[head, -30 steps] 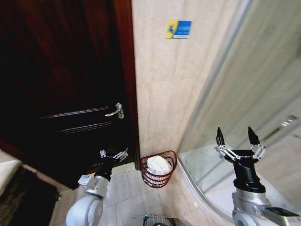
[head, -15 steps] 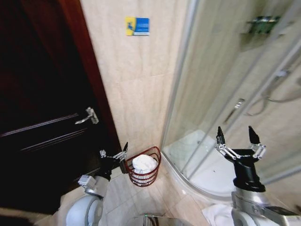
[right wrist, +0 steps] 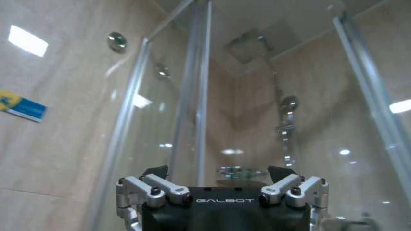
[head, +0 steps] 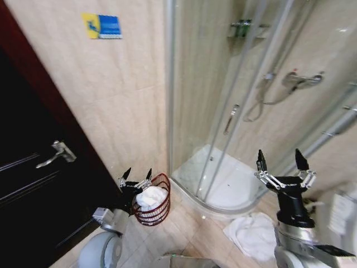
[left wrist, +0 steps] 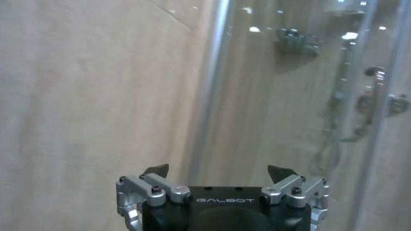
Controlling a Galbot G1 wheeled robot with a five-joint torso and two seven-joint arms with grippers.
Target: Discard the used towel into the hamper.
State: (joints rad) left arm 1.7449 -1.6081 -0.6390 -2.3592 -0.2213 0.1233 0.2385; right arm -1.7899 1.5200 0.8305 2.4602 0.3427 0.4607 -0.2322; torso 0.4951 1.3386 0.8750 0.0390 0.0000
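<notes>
The hamper [head: 158, 215], a small red-brown wire basket, stands on the floor by the tiled wall, with a white towel [head: 149, 196] bundled inside it. A second white towel [head: 251, 234] lies crumpled on the floor tiles in front of the shower tray. My left gripper [head: 137, 173] is open with nothing in it, held up just left of the hamper's rim. My right gripper [head: 279, 156] is raised at the right, also open and holding nothing. In the wrist views, the left gripper [left wrist: 218, 171] and the right gripper [right wrist: 218, 171] each stand wide open before the wall and glass.
A dark wooden door [head: 33, 184] with a metal handle [head: 56, 152] is at the left. A curved glass shower enclosure [head: 234, 111] with a white tray [head: 223, 178] takes up the right. A blue and yellow sign [head: 101, 25] is on the beige wall.
The whole picture has swung to the right: the door has slid toward the left edge, and the shower and the floor towel have come into view. Both arms keep the same pose.
</notes>
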